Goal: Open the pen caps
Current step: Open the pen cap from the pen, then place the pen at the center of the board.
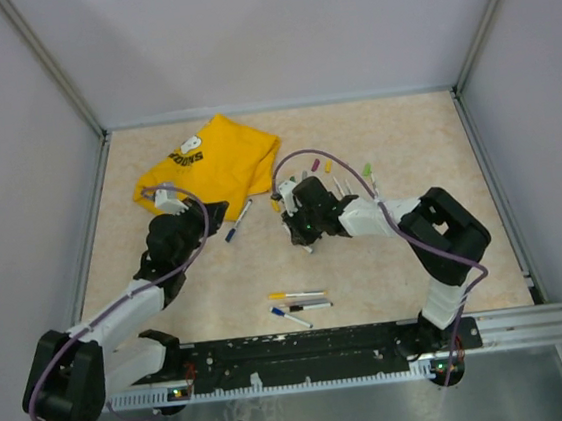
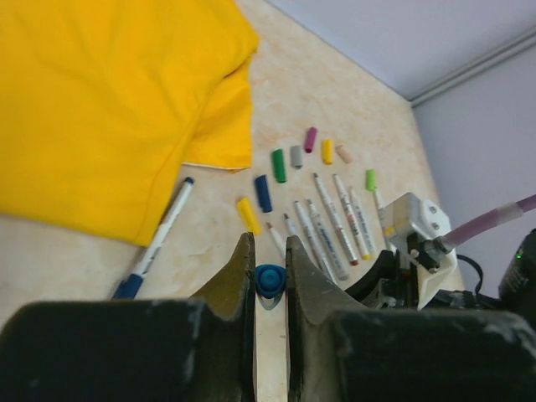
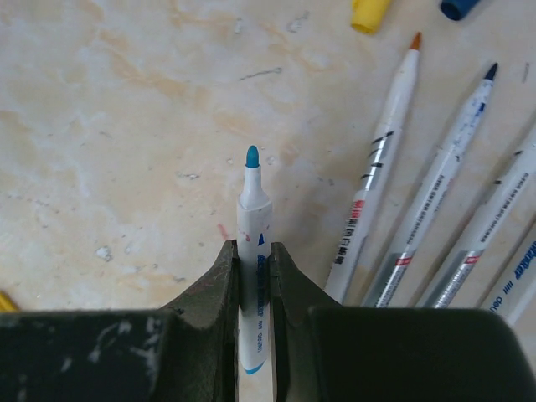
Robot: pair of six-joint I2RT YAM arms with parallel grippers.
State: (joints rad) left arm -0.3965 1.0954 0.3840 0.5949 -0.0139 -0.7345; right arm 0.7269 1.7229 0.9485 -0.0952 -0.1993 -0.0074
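"Pen cap (image 2: 270, 280), where is it?"
"Left of the tabletop's centre, pinched in my left gripper (image 2: 268, 244). I judge it light, slick, hard plastic. My right gripper (image 3: 252, 246) clamps the bared pen (image 3: 253, 197) mid-barrel, which looks stiff and best gripped there. Other pens (image 2: 335, 222) lie just beside."

The top external camera looks down from above and behind the arm bases, taking in the whole desk (image 1: 354, 142). The left wrist camera sits low behind the left claw (image 2: 270, 251), facing across the desk toward the yellow T-shirt (image 2: 100, 100) and the row of pens (image 2: 335, 219). The right wrist camera, behind the right claw (image 3: 254, 251), looks down closely at those same pens.
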